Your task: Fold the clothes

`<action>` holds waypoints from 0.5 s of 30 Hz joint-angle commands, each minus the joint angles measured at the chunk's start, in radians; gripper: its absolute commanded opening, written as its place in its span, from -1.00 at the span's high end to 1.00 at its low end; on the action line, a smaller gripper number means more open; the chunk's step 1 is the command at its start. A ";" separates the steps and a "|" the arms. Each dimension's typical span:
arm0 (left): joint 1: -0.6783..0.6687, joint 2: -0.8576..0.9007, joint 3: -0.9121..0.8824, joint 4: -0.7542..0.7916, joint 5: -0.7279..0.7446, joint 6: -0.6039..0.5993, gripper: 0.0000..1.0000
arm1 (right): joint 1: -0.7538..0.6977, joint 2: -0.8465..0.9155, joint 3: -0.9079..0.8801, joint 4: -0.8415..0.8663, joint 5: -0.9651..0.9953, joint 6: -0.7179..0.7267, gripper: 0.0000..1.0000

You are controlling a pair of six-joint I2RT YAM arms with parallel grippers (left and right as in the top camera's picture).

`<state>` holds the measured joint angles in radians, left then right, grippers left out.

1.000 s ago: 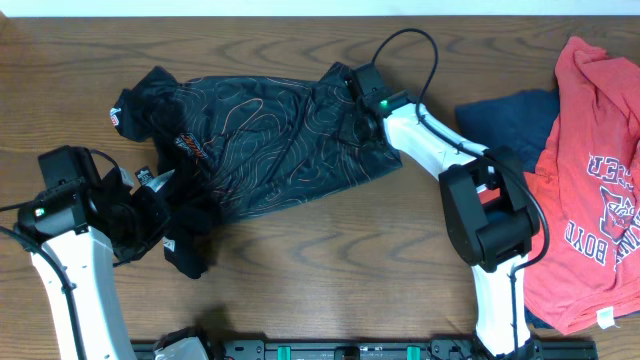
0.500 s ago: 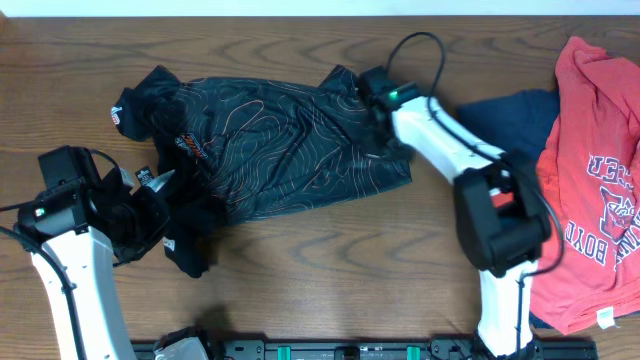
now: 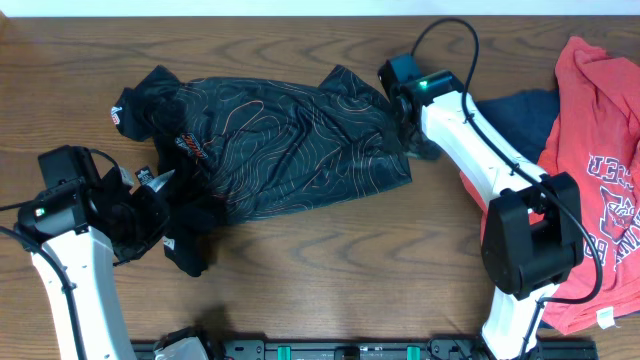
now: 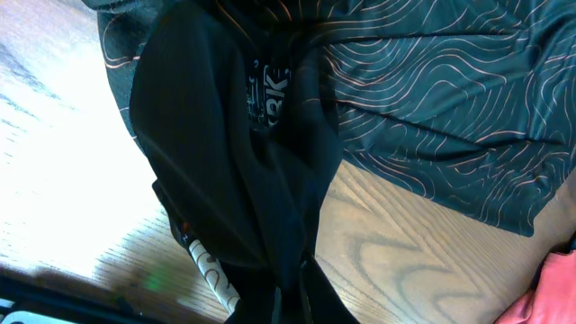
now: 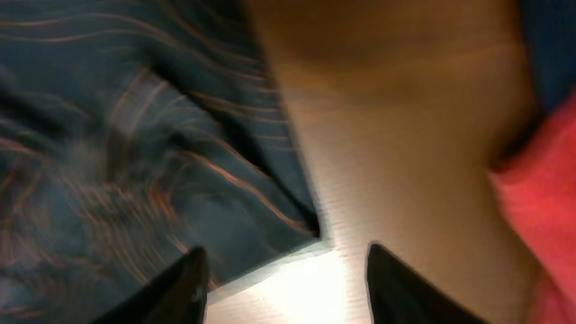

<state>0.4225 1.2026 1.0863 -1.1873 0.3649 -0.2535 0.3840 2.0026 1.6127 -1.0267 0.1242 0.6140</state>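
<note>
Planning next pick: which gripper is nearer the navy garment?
Right. The right gripper hangs open at the right edge of the black jersey, beside the navy garment; the left gripper grips that jersey's far left end.

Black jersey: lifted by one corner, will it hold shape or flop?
Probably floppy: the black jersey lies wrinkled, and it bunches and drapes where the left gripper pinches it. Likely light: its creases are fine. A push would probably ruck it up on the table rather than slide it.

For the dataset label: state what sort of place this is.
Probably a robotics lab bench: a wooden table, a left arm and right arm at its edge, a jersey and red T-shirt.
</note>
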 commanded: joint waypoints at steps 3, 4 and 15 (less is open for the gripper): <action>-0.003 0.002 -0.003 -0.002 0.010 0.017 0.88 | 0.040 0.026 -0.003 0.136 -0.061 -0.001 -0.04; -0.003 0.002 -0.003 -0.001 0.010 0.017 0.88 | 0.043 0.035 -0.003 0.156 -0.061 0.008 -0.02; -0.003 0.002 -0.003 -0.002 0.010 0.017 0.88 | 0.090 0.193 -0.003 0.287 0.015 0.085 -0.06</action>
<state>0.4225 1.2026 1.0863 -1.1854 0.3649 -0.2535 0.4614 2.1685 1.6123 -0.7460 0.0818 0.6449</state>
